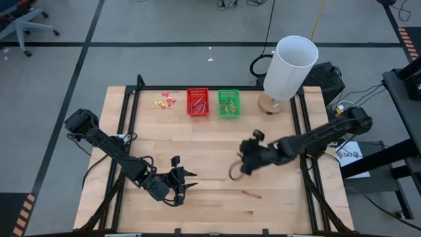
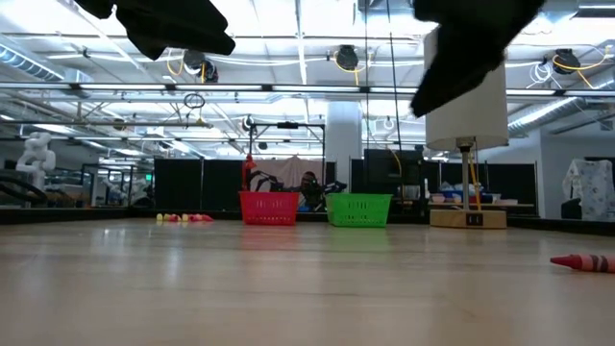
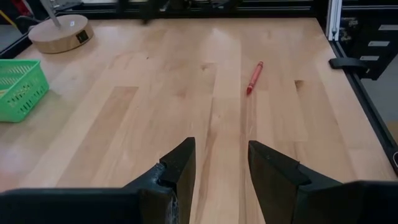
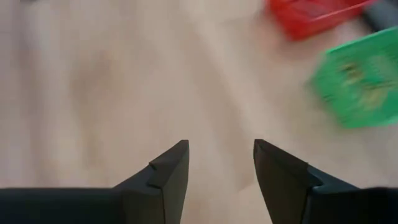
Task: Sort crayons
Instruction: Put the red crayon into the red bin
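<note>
While both pairs of fingers stand parted and hold nothing, the sort reads as nearly complete, one item outstanding.

Left gripper (image 1: 186,180): lower centre-left of the high view, raised over the table (image 1: 210,145), fingers apart with bare wood between them, pointed toward the stray crayon.

Right gripper (image 1: 238,172): just right of centre in the high view, raised above the table, fingers apart and empty, facing the baskets in its wrist view.

Loose crayon (image 1: 250,194): single reddish stick, paper-wrapped with a pointed tip, lying flat on bare wood in the lower centre-right of the high view, below the right gripper and well apart from both baskets. Judged the last piece left to sort, presumably bound for the red basket.

Red basket (image 1: 197,102): upper centre of the high view, reddish sticks inside.

Green basket (image 1: 229,103): just beside the red one on its right, yellow-green sticks inside.

Yellow and pink scraps (image 1: 166,101): left of the red basket, not crayons.

Lamp (image 1: 289,69): white shade on a round wooden base, upper right.
</note>
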Robot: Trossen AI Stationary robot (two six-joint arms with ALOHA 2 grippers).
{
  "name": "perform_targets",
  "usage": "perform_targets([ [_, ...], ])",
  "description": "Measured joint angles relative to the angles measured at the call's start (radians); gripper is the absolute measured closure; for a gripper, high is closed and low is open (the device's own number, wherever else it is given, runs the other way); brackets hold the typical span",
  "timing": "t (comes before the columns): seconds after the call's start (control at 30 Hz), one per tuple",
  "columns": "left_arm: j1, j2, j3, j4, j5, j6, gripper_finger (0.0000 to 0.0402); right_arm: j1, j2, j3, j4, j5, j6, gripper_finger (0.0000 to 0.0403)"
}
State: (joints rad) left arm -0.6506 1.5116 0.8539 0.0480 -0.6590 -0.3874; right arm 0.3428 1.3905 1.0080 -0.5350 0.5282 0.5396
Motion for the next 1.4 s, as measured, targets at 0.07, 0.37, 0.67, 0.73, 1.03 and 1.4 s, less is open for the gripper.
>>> perform_targets([
  [0.07,0.0,0.0,0.0,0.008,0.0,0.0,0.0256,0.054,-0.01,0.0,-0.019,-0.062,0.051,0.0237],
  [0.37,0.0,0.0,0.0,0.051,0.0,0.001,0.0256,0.265,-0.005,0.0,-0.096,-0.193,0.243,0.0237],
  [0.67,0.001,0.0,0.0,0.048,0.0,0.005,0.0256,0.453,0.04,0.0,-0.043,-0.192,0.384,0.0236],
  [0.73,0.001,0.0,0.0,0.048,0.0,0.005,0.0256,0.48,0.077,0.0,-0.035,-0.194,0.407,0.0236],
  [1.03,0.001,0.0,0.0,0.048,0.0,0.003,0.0256,0.53,0.23,0.0,-0.033,-0.223,0.515,0.0236],
  [1.4,0.001,0.0,0.0,0.05,0.0,0.001,0.0256,0.53,0.363,0.0,-0.037,-0.216,0.524,0.0237],
])
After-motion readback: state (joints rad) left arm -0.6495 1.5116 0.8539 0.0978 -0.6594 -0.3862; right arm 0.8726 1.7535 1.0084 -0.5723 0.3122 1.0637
